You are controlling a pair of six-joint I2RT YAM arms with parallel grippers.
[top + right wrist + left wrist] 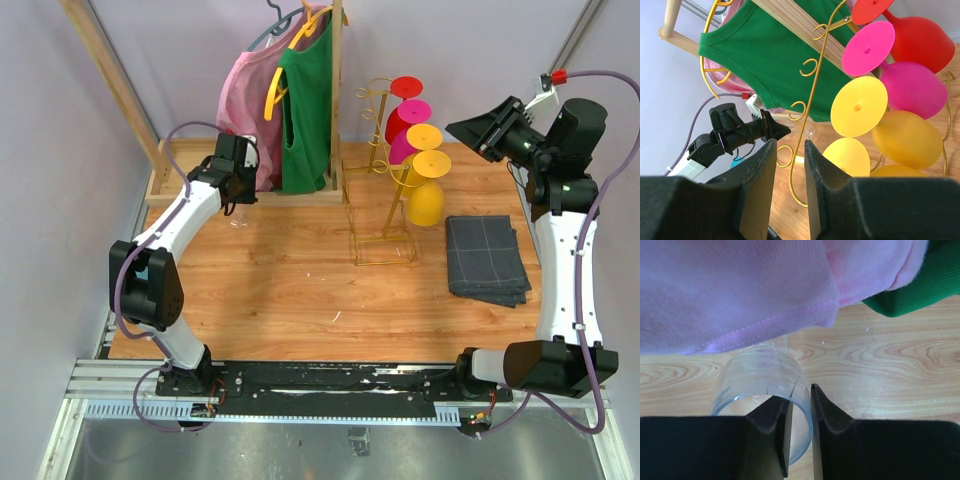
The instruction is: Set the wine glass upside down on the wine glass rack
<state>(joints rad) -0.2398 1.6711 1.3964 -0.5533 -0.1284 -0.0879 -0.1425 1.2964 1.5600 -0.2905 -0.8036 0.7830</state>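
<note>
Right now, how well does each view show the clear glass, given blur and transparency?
Top view: the clear glass nearly vanishes against the table. Left wrist view: its rim is plain, the pink shirt soft, the fingers dark. Right wrist view: glass not clearly seen; coloured glasses sharp.

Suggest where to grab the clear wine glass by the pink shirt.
Pinch the wine glass bowl wall at the rim, coming from the mouth. It seems to stand upright, mouth toward the left gripper; the pink shirt hides the stem.

Robot lab cell: bare lilac walls (40, 150), aluminium mounting rail (300, 410), wood tabletop (290, 290).
</note>
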